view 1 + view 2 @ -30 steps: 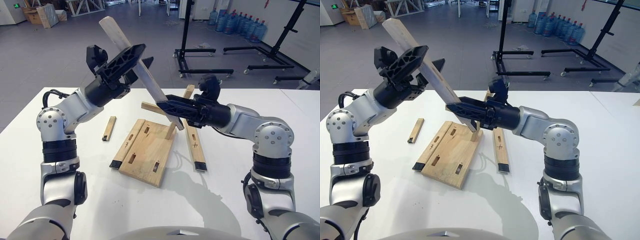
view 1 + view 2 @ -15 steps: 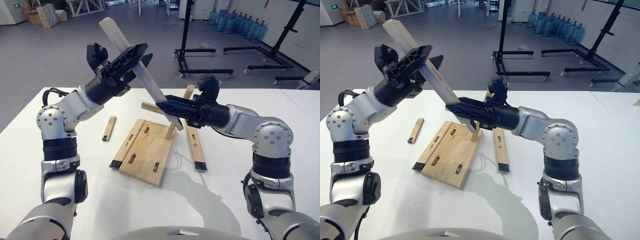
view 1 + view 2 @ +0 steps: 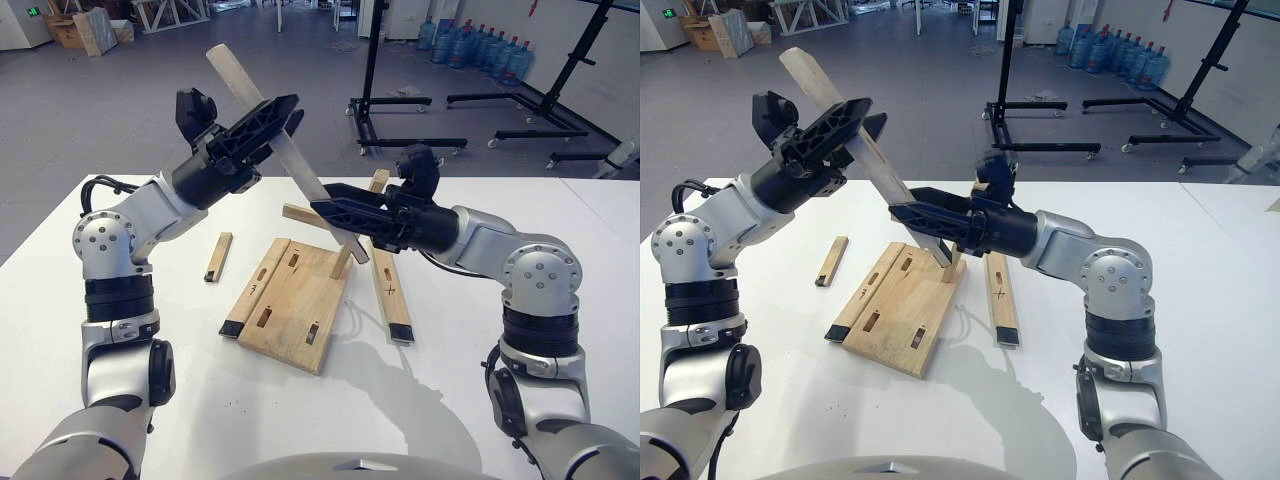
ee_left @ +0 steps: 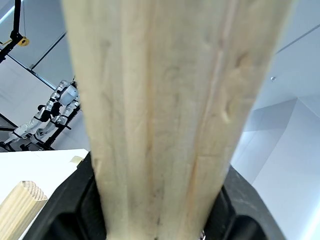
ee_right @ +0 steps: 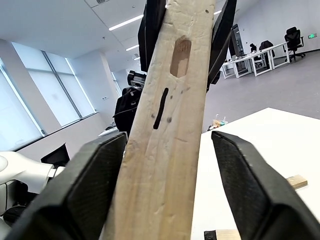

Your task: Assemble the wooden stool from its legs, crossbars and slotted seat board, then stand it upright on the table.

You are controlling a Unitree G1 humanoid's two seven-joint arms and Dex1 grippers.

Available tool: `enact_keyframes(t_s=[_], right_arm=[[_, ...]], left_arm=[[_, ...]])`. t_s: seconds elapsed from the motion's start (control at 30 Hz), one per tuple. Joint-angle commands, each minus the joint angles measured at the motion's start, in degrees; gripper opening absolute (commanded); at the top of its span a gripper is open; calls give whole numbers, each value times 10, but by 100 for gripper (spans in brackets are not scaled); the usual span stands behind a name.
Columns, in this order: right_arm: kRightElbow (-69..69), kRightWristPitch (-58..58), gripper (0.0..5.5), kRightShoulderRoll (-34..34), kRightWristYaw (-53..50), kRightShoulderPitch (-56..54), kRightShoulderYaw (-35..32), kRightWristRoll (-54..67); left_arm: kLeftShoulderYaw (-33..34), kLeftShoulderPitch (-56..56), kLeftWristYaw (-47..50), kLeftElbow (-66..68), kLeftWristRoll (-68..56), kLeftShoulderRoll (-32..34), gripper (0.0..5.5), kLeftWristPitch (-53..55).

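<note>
Seat board: flat rectangular slab of pale, smooth wood with rectangular slots cut through it. It lies flat on the white bench. A strip of the same wood, with a dark end cap, lies along its left edge and touches it.

Leg: long flat bar of light, straight-grained wood with square edges. It is held in the air above the seat board's far side and tilted steeply, upper end up and to the left. The right wrist view shows an oval mortise and a dark streak on one face.

Left end effector: up and to the left of the seat board, its black latticed fingers gripping the upper part of the leg.

Right end effector: above the seat board's far right corner, fingers parted to either side of the leg's lower part. The right wrist view shows a gap between one textured pad and the wood, so it is not clamping.

A thin stick rises at a tilt from the seat board's far right corner and a bar lies behind its lower part. A second leg, with a dark cap at its near end, lies flat just right of the seat board. A short crossbar lies to its left, apart.

Bare bench surface extends on the near side of the seat board and well out to its left and right. The bench's far edge runs behind the two arms.
</note>
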Motion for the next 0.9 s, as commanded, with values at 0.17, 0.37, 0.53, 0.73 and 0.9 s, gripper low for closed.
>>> enact_keyframes(t_s=[0.17, 0.37, 0.53, 0.73, 0.9], right_arm=[[-36, 11, 453, -72, 22, 42, -58, 48], [-45, 6, 540, -182, 75, 78, -131, 55], [-195, -64, 540, -241, 165, 195, -23, -89], [-120, -225, 540, -142, 98, 132, 271, -428], [-29, -249, 540, -64, 71, 71, 378, -552]], left_arm=[[15, 9, -24, 14, 46, 5, 202, -9], [41, 14, -52, -17, 119, 39, 202, -44], [80, 31, -81, -96, 228, 120, 202, -110], [95, 28, -75, -140, 310, 149, 202, -175], [94, 30, -50, -119, 317, 132, 202, -176]])
